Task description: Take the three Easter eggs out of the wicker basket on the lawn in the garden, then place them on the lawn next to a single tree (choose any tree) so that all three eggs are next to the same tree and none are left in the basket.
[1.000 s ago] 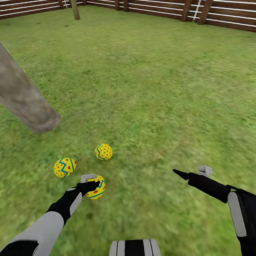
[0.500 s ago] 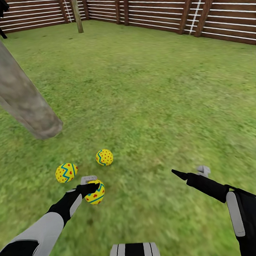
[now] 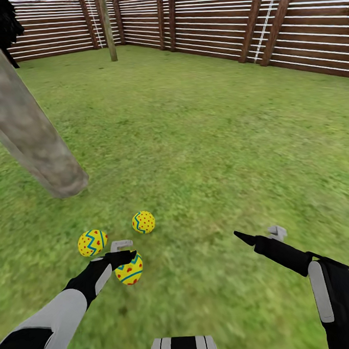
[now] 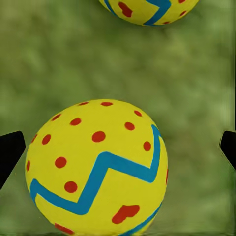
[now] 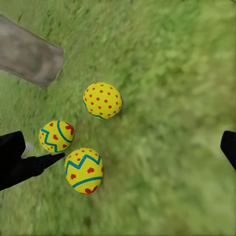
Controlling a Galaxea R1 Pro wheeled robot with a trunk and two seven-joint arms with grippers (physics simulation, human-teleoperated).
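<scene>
3 Easter eggs [image 3: 129, 269] on lawn [image 3: 219, 157], near tree [image 3: 35, 146] trunk at left. L gripper [image 3: 121, 251] spread apart above nearest egg, not gripping. R gripper [image 3: 259, 235] spread, nothing held, well right.

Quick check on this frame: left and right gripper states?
Left gripper: open, fingers apart on either side of the nearest egg, not gripping it.
Right gripper: open, holding nothing, over the lawn.

The left pincer [image 3: 122, 253] covers part of the nearest egg [image 3: 130, 269]. The tree [image 3: 32, 138] trunk is cut off at the frame edge. In the left wrist view, a second egg [image 4: 147, 10] is cropped.
</scene>
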